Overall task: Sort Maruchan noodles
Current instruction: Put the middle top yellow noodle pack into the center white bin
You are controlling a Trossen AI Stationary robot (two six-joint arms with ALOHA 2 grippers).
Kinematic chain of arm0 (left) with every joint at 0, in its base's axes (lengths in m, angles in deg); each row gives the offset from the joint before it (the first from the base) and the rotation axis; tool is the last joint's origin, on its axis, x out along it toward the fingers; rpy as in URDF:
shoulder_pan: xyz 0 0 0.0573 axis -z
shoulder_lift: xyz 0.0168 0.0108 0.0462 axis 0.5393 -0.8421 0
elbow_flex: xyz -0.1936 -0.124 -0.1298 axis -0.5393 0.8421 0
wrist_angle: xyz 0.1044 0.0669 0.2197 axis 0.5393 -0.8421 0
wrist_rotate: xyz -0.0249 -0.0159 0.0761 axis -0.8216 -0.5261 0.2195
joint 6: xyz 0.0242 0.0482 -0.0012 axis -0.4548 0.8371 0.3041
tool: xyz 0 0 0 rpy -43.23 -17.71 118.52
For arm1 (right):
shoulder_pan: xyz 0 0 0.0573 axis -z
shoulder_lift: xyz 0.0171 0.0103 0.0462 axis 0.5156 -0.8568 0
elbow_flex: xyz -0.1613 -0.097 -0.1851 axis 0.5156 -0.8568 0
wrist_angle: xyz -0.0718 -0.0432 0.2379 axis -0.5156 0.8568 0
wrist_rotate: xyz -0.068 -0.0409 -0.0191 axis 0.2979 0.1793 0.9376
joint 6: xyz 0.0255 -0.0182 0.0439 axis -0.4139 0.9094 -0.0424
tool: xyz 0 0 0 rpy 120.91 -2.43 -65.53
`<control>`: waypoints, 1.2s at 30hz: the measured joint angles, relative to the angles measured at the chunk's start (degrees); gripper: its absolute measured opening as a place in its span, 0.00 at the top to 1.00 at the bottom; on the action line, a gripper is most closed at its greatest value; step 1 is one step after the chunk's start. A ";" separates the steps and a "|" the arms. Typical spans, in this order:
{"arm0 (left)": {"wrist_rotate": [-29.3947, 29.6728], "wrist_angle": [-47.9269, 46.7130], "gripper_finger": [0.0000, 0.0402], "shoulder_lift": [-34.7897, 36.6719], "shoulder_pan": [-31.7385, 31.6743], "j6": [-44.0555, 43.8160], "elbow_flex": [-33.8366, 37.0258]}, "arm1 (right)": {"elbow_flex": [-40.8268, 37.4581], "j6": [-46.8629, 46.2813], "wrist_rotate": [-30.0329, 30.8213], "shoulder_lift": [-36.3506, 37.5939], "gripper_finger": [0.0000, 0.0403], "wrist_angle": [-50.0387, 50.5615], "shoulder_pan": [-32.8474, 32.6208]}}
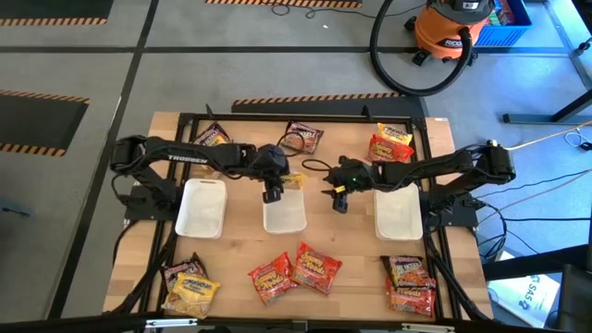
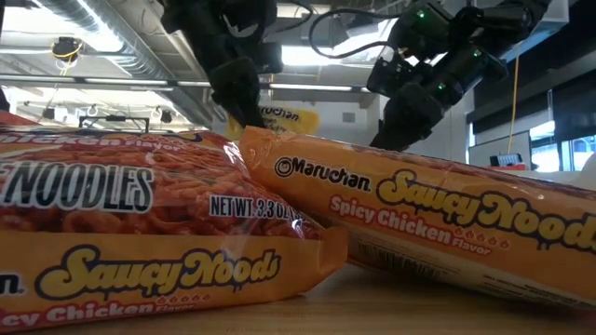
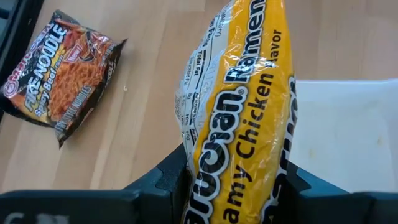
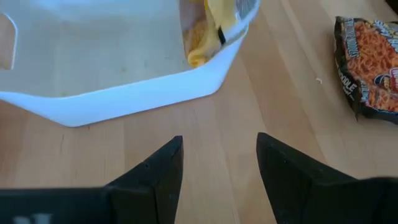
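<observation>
My left gripper (image 1: 271,192) hangs over the far edge of the middle white tray (image 1: 284,215), shut on a yellow Maruchan packet (image 3: 239,106). That yellow packet (image 1: 292,180) shows by the tray's far right corner. My right gripper (image 4: 219,162) is open and touches nothing, low over bare wood between the middle tray and the right tray (image 1: 399,213). Dark packets (image 1: 303,137) lie flat near the far edge, and red-orange ones (image 1: 316,268) near the near edge. My left gripper pinches the yellow packet between its two fingers (image 3: 171,183), on one end of it (image 3: 230,199), coming from above and pointing down. The packet runs on lengthwise beyond the fingertips. Its free end (image 4: 208,34) reaches into the middle tray's corner; whether it rests there I cannot tell.
A third white tray (image 1: 202,205) sits on the left. More packets lie at the far left (image 1: 211,137), far right (image 1: 391,143), near left (image 1: 190,287) and near right (image 1: 410,282). Two orange packets (image 2: 168,242) fill the low view's front. A black frame edges the table.
</observation>
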 joint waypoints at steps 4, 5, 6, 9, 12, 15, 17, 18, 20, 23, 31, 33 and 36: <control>2.12 -0.75 0.67 -0.31 -0.02 -1.74 0.01 | 0.00 0.01 0.00 -0.01 0.55 -0.02 0.00; 2.72 -0.56 0.67 -0.51 -0.02 -2.09 0.00 | 0.00 0.01 0.00 -0.01 0.55 -0.06 0.00; 3.26 -0.85 0.67 -0.60 -0.02 -2.18 0.01 | 0.00 0.01 0.00 -0.01 0.55 -0.08 0.00; 4.37 -0.72 0.67 -0.69 -0.02 -2.49 0.02 | 0.00 0.01 0.00 -0.01 0.55 -0.06 0.00; 4.34 -0.67 0.67 -1.97 -0.02 -3.50 0.00 | 0.00 0.01 -0.02 -0.01 0.55 -0.06 0.00; 4.37 0.16 0.67 -3.60 0.16 -3.40 -0.02 | 0.00 0.02 -0.01 -0.02 0.55 -0.06 0.00; 4.34 0.03 0.67 -4.97 0.22 -2.85 -0.02 | 0.00 0.03 -0.02 -0.03 0.55 -0.05 0.00; 4.32 0.41 0.67 -5.67 0.22 -2.07 -0.02 | 0.00 0.01 -0.04 -0.03 0.55 -0.01 0.00; 4.33 1.09 0.67 -6.70 0.24 -0.50 -0.02 | 0.00 0.03 -0.15 -0.03 0.55 0.00 0.00; 4.41 2.99 0.67 -7.67 0.22 1.66 -0.04 | 0.00 0.03 -0.17 -0.03 0.55 0.03 0.00; 2.40 7.18 0.66 -8.25 0.22 4.42 -0.02 | 0.00 0.03 -0.17 -0.03 0.55 0.11 0.00; 2.37 7.36 0.66 -8.25 0.24 4.52 -0.02 | 0.00 0.03 -0.17 -0.03 0.55 0.11 0.00; 2.21 7.54 0.66 -8.25 -0.18 3.95 -0.02 | 0.00 0.03 -0.20 -0.03 0.55 0.05 0.00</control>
